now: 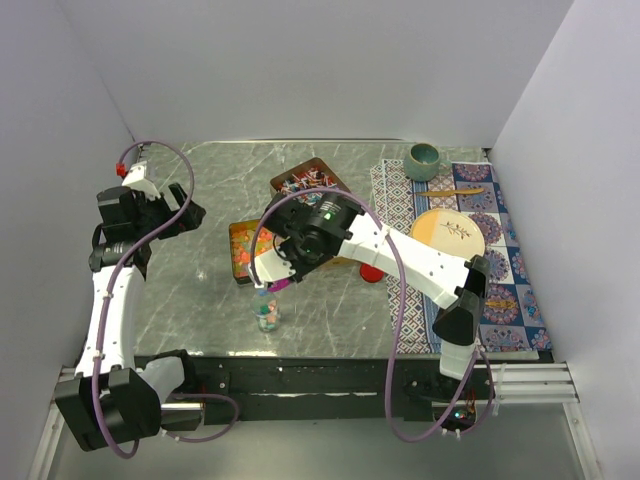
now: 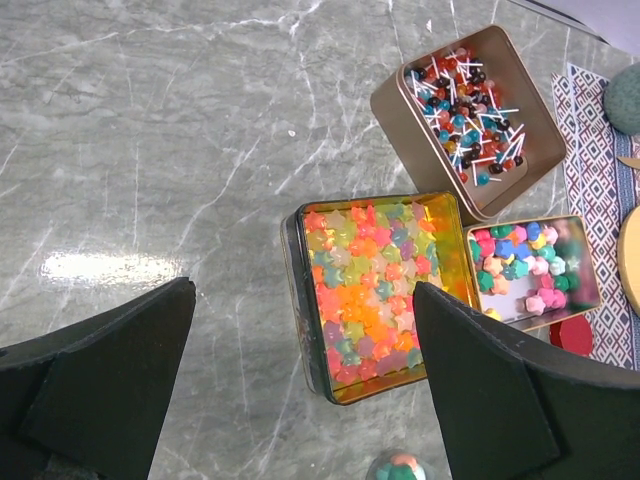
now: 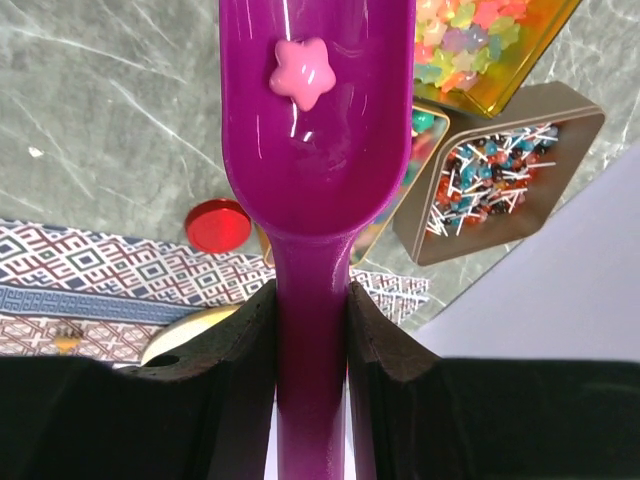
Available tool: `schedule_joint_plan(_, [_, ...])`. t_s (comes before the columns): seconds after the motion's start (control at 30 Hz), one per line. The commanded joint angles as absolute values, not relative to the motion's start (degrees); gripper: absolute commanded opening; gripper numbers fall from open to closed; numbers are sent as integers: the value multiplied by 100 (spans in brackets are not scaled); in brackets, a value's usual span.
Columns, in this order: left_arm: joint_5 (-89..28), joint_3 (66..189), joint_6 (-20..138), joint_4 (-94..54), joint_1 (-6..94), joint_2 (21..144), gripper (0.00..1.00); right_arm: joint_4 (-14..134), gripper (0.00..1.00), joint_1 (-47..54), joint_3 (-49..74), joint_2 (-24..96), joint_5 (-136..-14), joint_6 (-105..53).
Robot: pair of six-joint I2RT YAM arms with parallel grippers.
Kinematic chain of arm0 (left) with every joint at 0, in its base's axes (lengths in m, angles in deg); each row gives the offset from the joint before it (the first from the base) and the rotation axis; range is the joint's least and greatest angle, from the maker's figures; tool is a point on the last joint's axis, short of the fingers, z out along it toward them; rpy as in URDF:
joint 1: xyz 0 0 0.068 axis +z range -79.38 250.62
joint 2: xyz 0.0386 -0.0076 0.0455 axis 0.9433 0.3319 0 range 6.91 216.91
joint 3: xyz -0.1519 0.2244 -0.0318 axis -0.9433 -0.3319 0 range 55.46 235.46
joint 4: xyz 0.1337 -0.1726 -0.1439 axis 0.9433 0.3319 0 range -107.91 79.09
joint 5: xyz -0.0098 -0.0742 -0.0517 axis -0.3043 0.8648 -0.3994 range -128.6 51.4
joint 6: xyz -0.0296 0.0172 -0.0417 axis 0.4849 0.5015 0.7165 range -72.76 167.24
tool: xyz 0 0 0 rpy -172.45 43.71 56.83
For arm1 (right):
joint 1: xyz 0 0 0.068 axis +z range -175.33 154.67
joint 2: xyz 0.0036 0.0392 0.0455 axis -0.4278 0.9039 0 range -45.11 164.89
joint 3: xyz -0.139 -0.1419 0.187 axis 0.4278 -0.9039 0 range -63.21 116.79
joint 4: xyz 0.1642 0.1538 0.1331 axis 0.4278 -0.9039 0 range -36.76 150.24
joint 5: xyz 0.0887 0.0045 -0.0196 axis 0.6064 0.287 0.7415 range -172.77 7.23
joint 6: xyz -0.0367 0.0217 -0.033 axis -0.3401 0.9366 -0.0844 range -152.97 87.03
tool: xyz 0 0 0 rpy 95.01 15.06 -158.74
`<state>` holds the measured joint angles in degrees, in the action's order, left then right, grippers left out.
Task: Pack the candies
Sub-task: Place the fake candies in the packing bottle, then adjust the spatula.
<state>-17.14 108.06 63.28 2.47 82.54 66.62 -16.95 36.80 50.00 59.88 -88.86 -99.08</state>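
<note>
Right tool point(image 3: 312, 305) gripping scoop point(image 3: 315, 150), left tool point(image 2: 305, 335) open

Purple scoop point(image 3: 315, 150) — pink star candy point(image 3: 302, 72); red lid point(image 3: 219, 225); grey marbled table point(image 2: 150, 150).

Readable text: none in any view.
Tins point(image 2: 395, 125): no lettering can be made out on the walls or rims.
Candies point(image 2: 365, 290): no print can be made out on any piece.
Scoop point(image 3: 315, 170): no marking to read.
Plate point(image 1: 432, 228): a dark mark on its face, too small to read.
Cloth point(image 1: 505, 265): pattern only, no words legible.
</note>
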Motion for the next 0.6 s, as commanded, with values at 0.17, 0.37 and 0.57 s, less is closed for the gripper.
schedule_joint_plan(0.17, [-1504, 10828, 6438, 2, 8275, 6475, 97, -2220, 0, 3804, 5026, 5896, -9446, -10161])
schedule_joint_plan(0.37, [-1478, 10802, 6473, -33, 8266, 6457, 97, -2212, 0, 3848, 5000, 5869, -9552, -10153])
schedule_joint_plan(0.57, [-1478, 10750, 6508, -104, 8266, 6440, 97, -2124, 0, 4041, 4807, 5685, -9903, -10337])
